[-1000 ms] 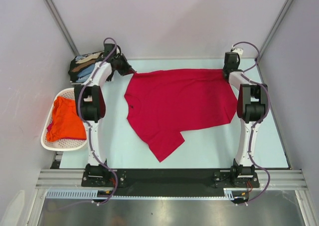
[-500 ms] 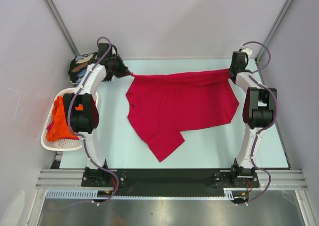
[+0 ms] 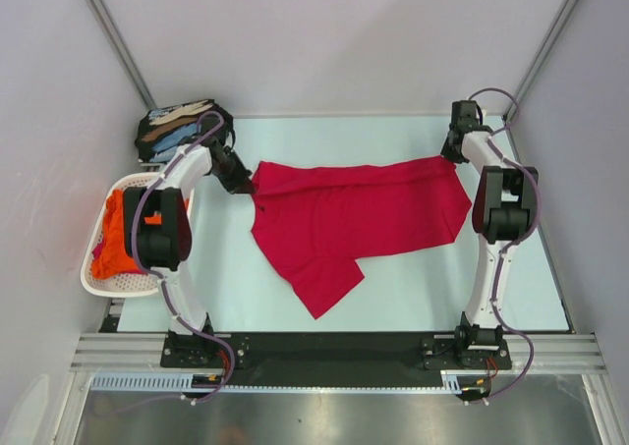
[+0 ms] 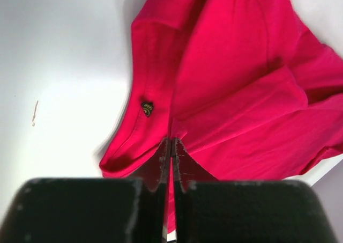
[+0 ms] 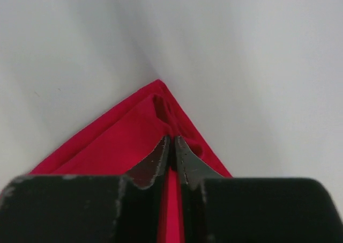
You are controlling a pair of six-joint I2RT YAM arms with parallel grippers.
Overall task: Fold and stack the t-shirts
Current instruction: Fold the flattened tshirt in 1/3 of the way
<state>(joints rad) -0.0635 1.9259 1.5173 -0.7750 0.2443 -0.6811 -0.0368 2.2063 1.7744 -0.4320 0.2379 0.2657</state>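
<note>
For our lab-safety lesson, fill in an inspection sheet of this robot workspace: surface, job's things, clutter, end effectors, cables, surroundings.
Surface: pale, flat table.
Job's things: red t-shirt spread mid-table; orange t-shirt in the white basket; dark folded shirts stacked at the far left corner.
Clutter: nothing seen.
End effectors: left end effector and right end effector each shut on a far corner of the red t-shirt.
Cables: purple cables loop along both arms.
Surroundings: plain walls; metal rail at the near edge.
</note>
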